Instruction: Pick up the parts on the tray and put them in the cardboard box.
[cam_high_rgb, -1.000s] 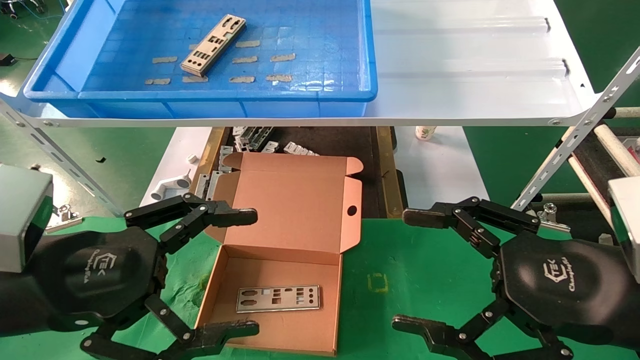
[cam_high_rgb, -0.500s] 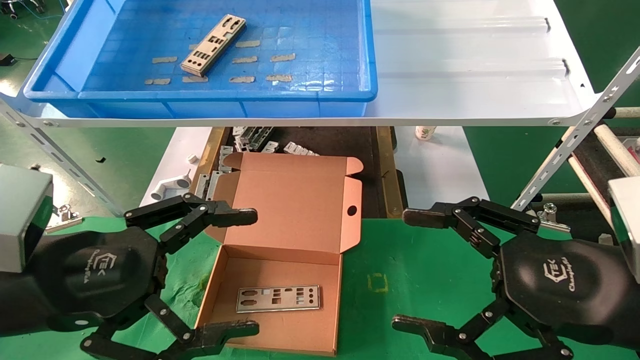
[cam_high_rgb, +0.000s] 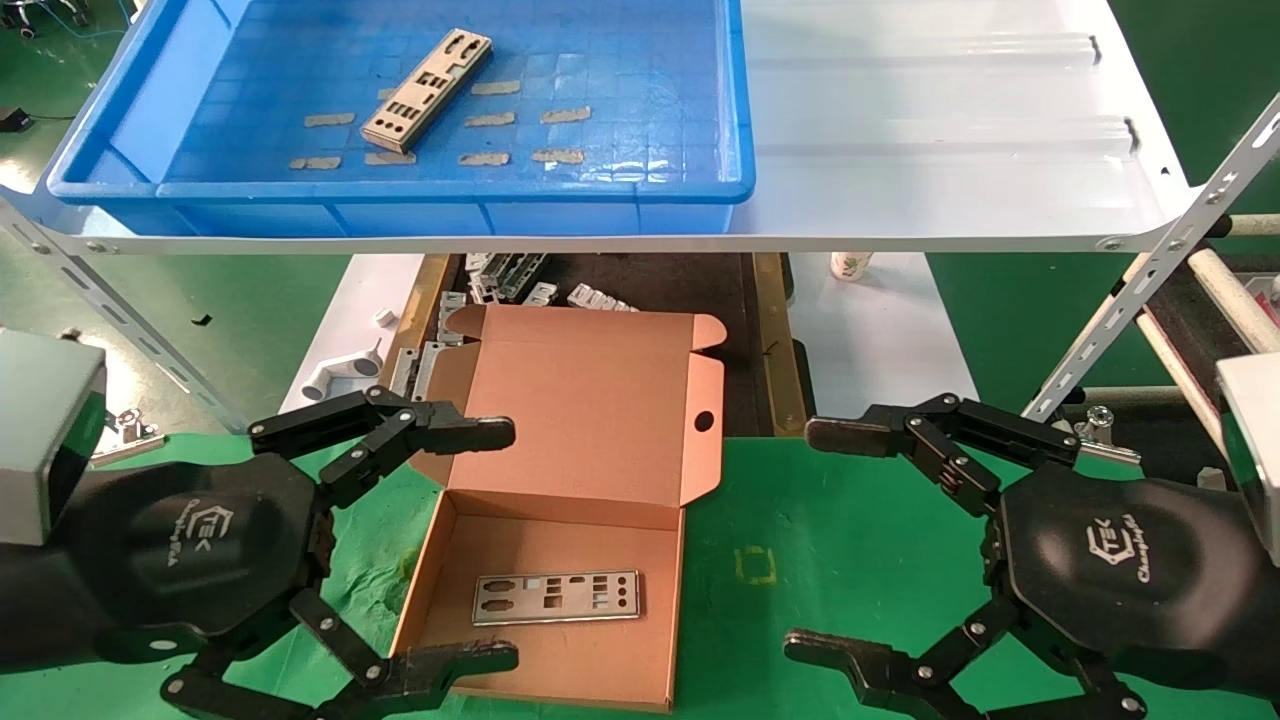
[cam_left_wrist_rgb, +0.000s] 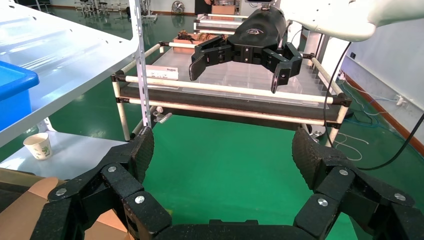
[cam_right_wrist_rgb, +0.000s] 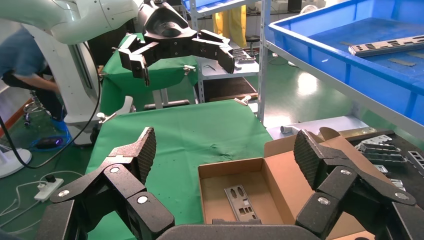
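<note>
A silver punched part (cam_high_rgb: 427, 90) lies slanted on the floor of the blue tray (cam_high_rgb: 400, 205) on the white shelf. A second part (cam_high_rgb: 556, 597) lies flat in the open cardboard box (cam_high_rgb: 590, 480) on the green table, seen also as the part (cam_right_wrist_rgb: 242, 202) in the box (cam_right_wrist_rgb: 280, 180) from the right wrist. My left gripper (cam_high_rgb: 500, 545) hovers open at the box's left side, holding nothing. My right gripper (cam_high_rgb: 815, 540) hangs open to the right of the box, also with nothing in it. Each wrist view shows the other arm's gripper far off.
The white metal shelf (cam_high_rgb: 950, 150) overhangs the far end of the box. Grey metal brackets (cam_high_rgb: 500, 280) and a white pipe fitting (cam_high_rgb: 340, 375) lie beyond the box under the shelf. A paper cup (cam_high_rgb: 850, 265) stands at the back right. A slanted shelf brace (cam_high_rgb: 1150, 270) crosses near my right arm.
</note>
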